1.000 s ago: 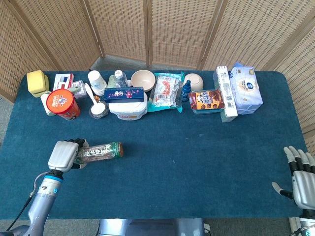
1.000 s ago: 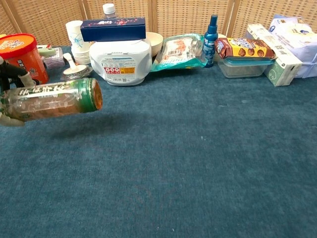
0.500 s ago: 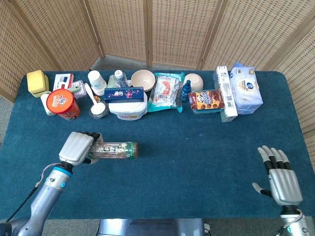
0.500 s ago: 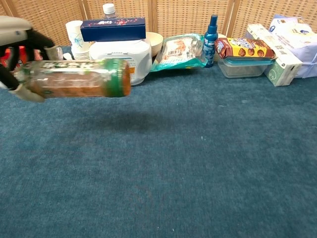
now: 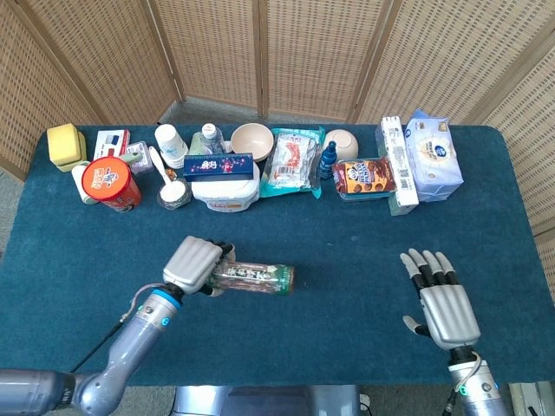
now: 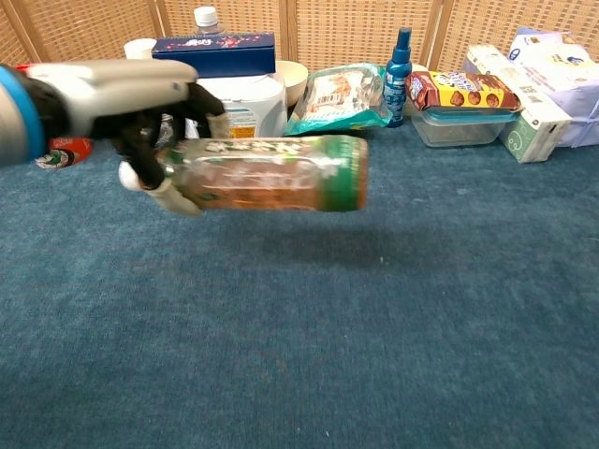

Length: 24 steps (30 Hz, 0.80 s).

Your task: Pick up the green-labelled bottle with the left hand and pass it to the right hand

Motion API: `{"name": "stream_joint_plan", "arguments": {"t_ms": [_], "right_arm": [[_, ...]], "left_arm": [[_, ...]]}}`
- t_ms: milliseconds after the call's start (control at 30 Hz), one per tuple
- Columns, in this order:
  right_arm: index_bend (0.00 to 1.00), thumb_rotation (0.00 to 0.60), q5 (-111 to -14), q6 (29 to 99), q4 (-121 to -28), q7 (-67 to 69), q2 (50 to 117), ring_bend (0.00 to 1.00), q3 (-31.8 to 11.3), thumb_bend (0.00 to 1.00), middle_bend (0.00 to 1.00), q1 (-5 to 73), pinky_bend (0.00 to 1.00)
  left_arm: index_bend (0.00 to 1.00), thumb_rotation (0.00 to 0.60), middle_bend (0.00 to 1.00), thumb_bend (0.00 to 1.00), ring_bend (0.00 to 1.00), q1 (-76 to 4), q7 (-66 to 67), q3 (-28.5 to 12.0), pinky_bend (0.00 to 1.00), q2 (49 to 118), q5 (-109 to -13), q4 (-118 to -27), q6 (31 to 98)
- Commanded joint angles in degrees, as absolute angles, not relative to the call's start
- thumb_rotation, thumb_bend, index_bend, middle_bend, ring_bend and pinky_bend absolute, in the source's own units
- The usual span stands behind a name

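The clear plastic green-labelled bottle [image 6: 267, 174] hangs sideways above the fuzzy blue worktop [image 5: 347, 260], its round end wrapped by the left hand [image 5: 196, 265], dark fingers [image 6: 150, 140] curled around it. The boxy grey right hand [image 5: 442, 299] is off to the side, fingers spread, holding nothing.

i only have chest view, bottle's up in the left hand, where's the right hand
Observer: Head view shows the right hand low over the table's right side, palm down.
Operator: is it holding anything
Observer: No, its fingers are spread and empty.
Operator: is the bottle pointing at it
Observer: Yes. The green-labelled bottle lies sideways in the left hand, its free end facing the right hand, with bare blue cloth between them.
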<state>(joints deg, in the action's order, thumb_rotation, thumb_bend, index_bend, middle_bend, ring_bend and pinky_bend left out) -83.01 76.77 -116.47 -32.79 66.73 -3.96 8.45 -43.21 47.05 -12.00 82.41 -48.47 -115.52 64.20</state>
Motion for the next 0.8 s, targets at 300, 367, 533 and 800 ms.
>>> {"name": "stream_joint_plan", "arguments": {"t_ms": [300, 367, 533, 800], "right_arm": [[0.00, 0.600, -75.0, 73.7, -123.6, -43.4, 69.3, 0.00, -3.6, 0.00, 0.00, 11.9, 0.00], [0.00, 0.600, -74.1, 73.5, -124.6, -45.5, 70.0, 0.00, -3.4, 0.00, 0.00, 12.4, 0.00], [0.00, 0.600, -71.5, 73.7, -125.7, -50.0, 72.1, 0.00, -3.5, 0.00, 0.00, 14.0, 0.00], [0.00, 0.600, -65.5, 75.2, -125.7, -56.5, 75.5, 0.00, -4.6, 0.00, 0.00, 16.9, 0.00]], "left_arm": [[0.57, 0.600, 0.51, 0.00, 0.49, -48.8, 50.5, -13.6, 0.56, 88.0, -42.6, -115.5, 68.2], [0.57, 0.600, 0.51, 0.00, 0.49, -49.6, 50.5, -14.0, 0.56, 88.8, -41.7, -115.2, 68.5], [0.57, 0.600, 0.51, 0.00, 0.49, -51.6, 50.8, -14.8, 0.56, 90.6, -39.1, -114.4, 69.3], [0.57, 0.600, 0.51, 0.00, 0.49, -54.7, 51.6, -15.8, 0.56, 92.5, -34.9, -113.4, 70.1]]}}
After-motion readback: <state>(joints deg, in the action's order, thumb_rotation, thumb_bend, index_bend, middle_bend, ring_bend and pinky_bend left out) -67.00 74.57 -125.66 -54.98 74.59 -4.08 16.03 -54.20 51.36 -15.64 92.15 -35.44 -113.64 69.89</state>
